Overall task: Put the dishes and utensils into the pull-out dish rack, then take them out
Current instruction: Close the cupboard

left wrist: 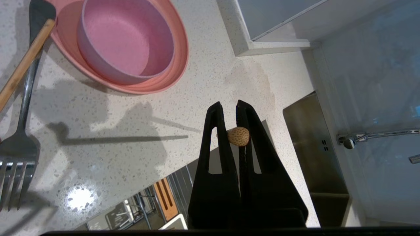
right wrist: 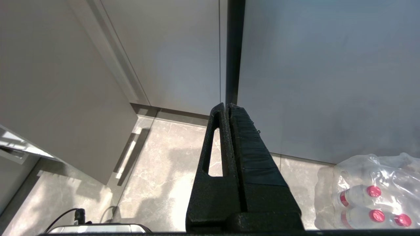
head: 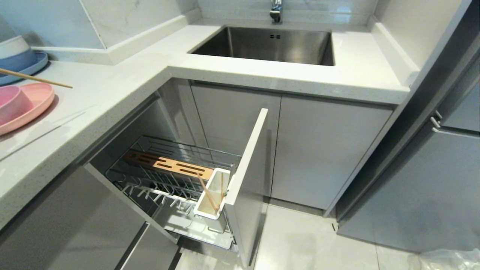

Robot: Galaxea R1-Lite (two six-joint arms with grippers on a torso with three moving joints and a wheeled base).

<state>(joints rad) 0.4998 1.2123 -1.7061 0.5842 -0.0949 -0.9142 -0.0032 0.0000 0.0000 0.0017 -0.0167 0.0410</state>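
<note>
1. A white speckled bench (head: pixel 112 86) wraps a steel sink (head: pixel 270 45); the pull-out dish rack (head: pixel 168 176) stands open at lower centre.
2. The left claw (left wrist: pixel 230 114) is clenched on a chopstick (left wrist: pixel 238 136), seen end-on.
3. It should be lowered upright into the white utensil holder (head: pixel 214 195), beside the chopsticks already there.
4. The pink bowl (left wrist: pixel 126 39) sits in the pink plate (left wrist: pixel 174 65) at upper left, apart from the claw; the fork (left wrist: pixel 19 144) lies at far left.
5. The right claw (right wrist: pixel 226 108) is parked, clenched on nothing.

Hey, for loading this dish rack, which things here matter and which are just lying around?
For the job:
- pink plate
- pink bowl
- fork
- chopstick gripped by the left gripper
- chopsticks already in the rack

Lying about:
- blue plate
- stacked bowls
- sink
- bottle pack
</note>
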